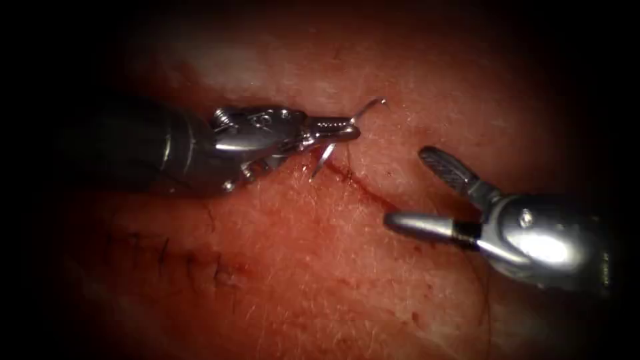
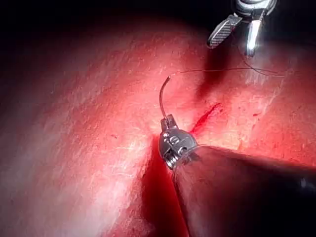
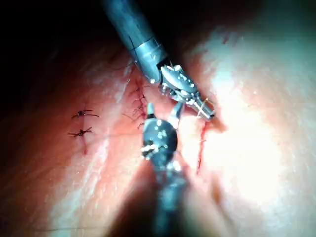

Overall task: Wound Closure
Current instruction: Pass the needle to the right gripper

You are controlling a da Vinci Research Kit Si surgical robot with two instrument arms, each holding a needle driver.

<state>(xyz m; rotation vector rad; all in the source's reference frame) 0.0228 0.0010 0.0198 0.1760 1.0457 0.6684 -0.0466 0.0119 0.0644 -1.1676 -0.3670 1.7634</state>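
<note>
- Left end effector [image 1: 337, 128] clenches the needle [image 1: 347, 130] mid-curve above the cut [image 1: 360, 187]; a loose grip could let it twist
- Right end effector [image 1: 417, 190] gapes, holding nothing, beside the tissue [image 1: 300, 267]

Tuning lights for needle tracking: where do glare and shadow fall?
Endoscope view: dark around the edges; glare on the open, empty right tool; the left tool, shut on the needle mid-curve at the cut, is unevenly lit; whether the needle enters tissue is unclear. Left wrist view: the left tool's shaft shadows the tissue. Right wrist view: tissue glares white.
</note>
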